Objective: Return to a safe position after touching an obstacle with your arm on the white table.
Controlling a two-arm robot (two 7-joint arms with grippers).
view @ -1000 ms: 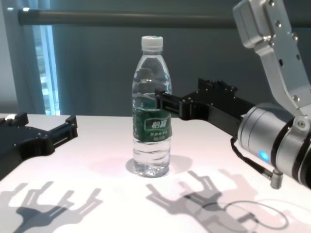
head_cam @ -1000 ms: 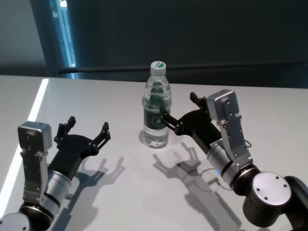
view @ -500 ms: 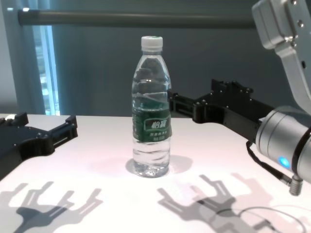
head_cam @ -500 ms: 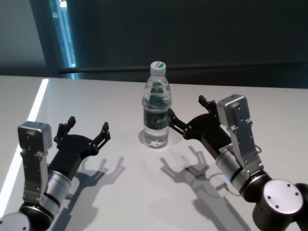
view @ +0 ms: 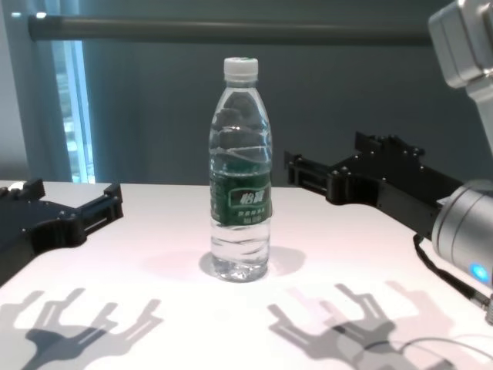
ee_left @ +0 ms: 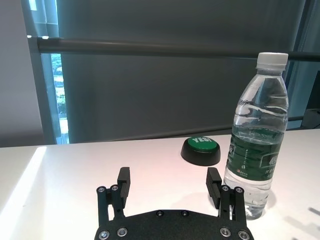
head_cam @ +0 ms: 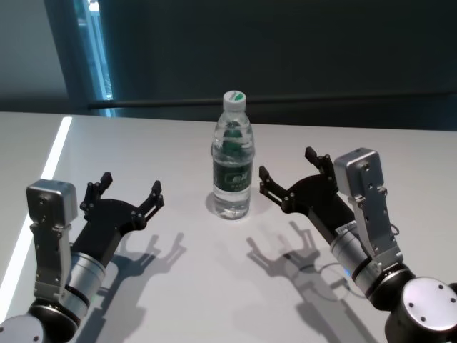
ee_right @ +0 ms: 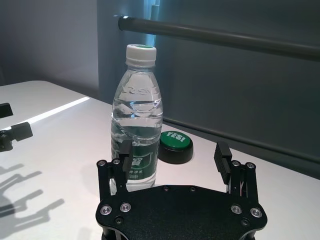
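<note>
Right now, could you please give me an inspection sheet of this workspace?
Surface: white table, bare apart from the items below, with gripper shadows on it.
Job's things: water bottle upright, capped, touching neither gripper.
Clutter: green button on the table beyond the bottle.
Grippers: left gripper open, empty, left of the bottle; right gripper open, empty, apart from the bottle on its right.
Cables: thin cable at the right wrist.
Surroundings: dark wall, horizontal rail, window strip.
</note>
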